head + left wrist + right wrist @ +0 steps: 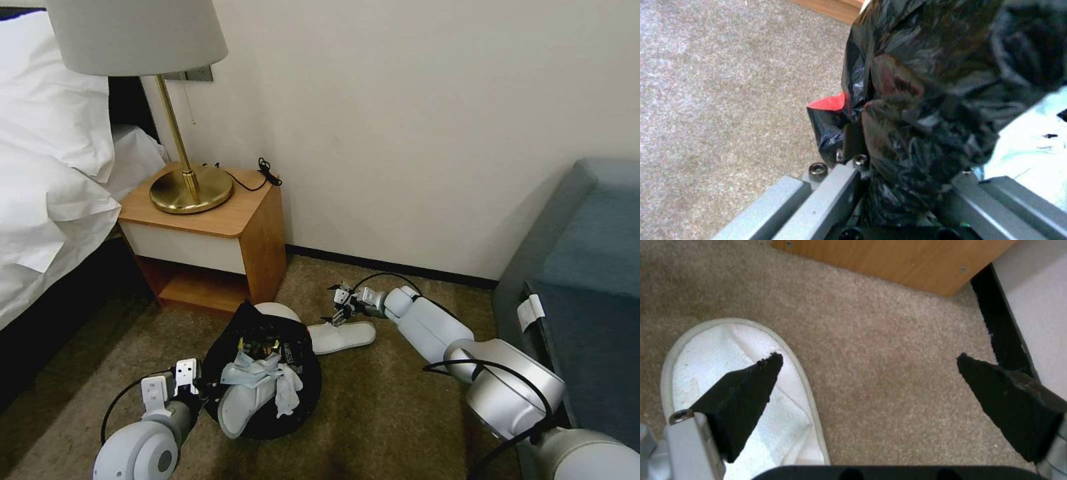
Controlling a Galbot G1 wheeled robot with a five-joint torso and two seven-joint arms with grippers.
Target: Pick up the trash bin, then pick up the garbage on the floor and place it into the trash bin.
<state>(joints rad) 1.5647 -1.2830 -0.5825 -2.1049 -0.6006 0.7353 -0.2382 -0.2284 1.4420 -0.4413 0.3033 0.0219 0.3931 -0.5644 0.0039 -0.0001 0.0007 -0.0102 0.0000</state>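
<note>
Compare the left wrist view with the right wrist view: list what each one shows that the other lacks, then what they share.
Left wrist view alone: the left gripper clamped on the crinkly black bag rim of the round trash bin, with a red scrap beside it and pale tissue inside.

Right wrist view alone: the open right gripper above a white fabric slipper lying on the floor, plus the black skirting board.

Both: beige carpet and an edge of the wooden nightstand.

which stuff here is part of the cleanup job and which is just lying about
Part of the job:
- trash bin, gripped at its rim by the left gripper
- white slipper on the carpet, under the open right gripper
- slipper and tissues in the bin

Just lying about:
- nightstand
- lamp
- bed
</note>
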